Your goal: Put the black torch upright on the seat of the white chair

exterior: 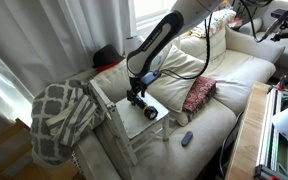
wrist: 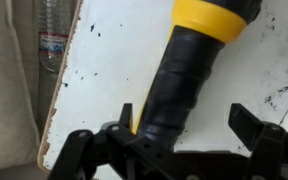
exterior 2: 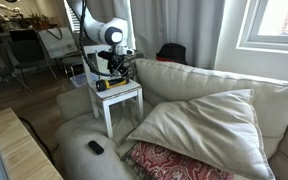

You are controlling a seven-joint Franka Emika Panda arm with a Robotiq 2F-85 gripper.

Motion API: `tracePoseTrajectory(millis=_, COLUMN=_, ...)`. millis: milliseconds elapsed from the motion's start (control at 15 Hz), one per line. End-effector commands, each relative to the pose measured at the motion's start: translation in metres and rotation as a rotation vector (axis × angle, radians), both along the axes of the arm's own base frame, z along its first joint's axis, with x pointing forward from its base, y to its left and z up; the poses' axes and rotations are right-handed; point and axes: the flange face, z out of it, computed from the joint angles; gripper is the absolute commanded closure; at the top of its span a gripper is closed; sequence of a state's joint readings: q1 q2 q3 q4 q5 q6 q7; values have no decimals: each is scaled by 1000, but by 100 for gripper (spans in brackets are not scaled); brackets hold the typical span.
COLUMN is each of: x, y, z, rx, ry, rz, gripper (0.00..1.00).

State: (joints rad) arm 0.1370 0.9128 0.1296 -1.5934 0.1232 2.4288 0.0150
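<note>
Now matte blk torch [wrist: 179, 80] lies on speckled wht chair [wrist: 109, 55]; tool [wrist: 186, 113] agape.

Cream sofa [exterior: 229, 75] and its clutter beside curtained windows.

A red patterned cushion [exterior: 198, 94] lay on the sofa seat, with a small dark remote [exterior: 187, 138] nearer on the same seat, well apart from it. A grey-and-white checked blanket [exterior: 62, 118] hung in folds at the left, in front of pale curtains [exterior: 44, 40]. A black bundle [exterior 2: 170, 52] sat on the sofa back, and a large cream pillow [exterior 2: 204, 125] leaned against it. In the wrist view, a clear plastic bottle [wrist: 50, 35] lay at the left.
</note>
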Motion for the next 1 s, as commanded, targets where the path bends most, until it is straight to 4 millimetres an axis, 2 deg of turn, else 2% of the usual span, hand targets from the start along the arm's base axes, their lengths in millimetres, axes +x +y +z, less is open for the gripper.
tracePoseTrajectory(millis=0, x=5, y=3, z=-12, rx=-39, ry=4, rz=3, gripper=32)
tracePoseTrajectory(millis=267, x=7, y=-2, z=-16, rx=-52, ry=6, rz=2, gripper=65)
tracePoseTrajectory(millis=400, x=7, y=-3, z=-15, rx=-51, ry=9, rz=-8, gripper=69)
tracePoseTrajectory(millis=467, x=7, y=-3, z=-15, rx=-53, ry=8, rz=-21, gripper=20)
tracePoseTrajectory(millis=600, x=7, y=-3, z=-16, rx=-48, ry=9, rz=-38, gripper=16)
tracePoseTrajectory(millis=733, x=8, y=-3, z=-18, rx=-40, ry=7, rz=-62, gripper=1)
tracePoseTrajectory(millis=800, x=9, y=-2, z=-19, rx=-28, ry=1, rz=-66, gripper=0)
tracePoseTrajectory(millis=867, x=9, y=-1, z=-20, rx=-31, ry=-4, rz=-72, gripper=0)
tracePoseTrajectory(millis=933, x=10, y=-1, z=-21, rx=-29, ry=-5, rz=-77, gripper=12)
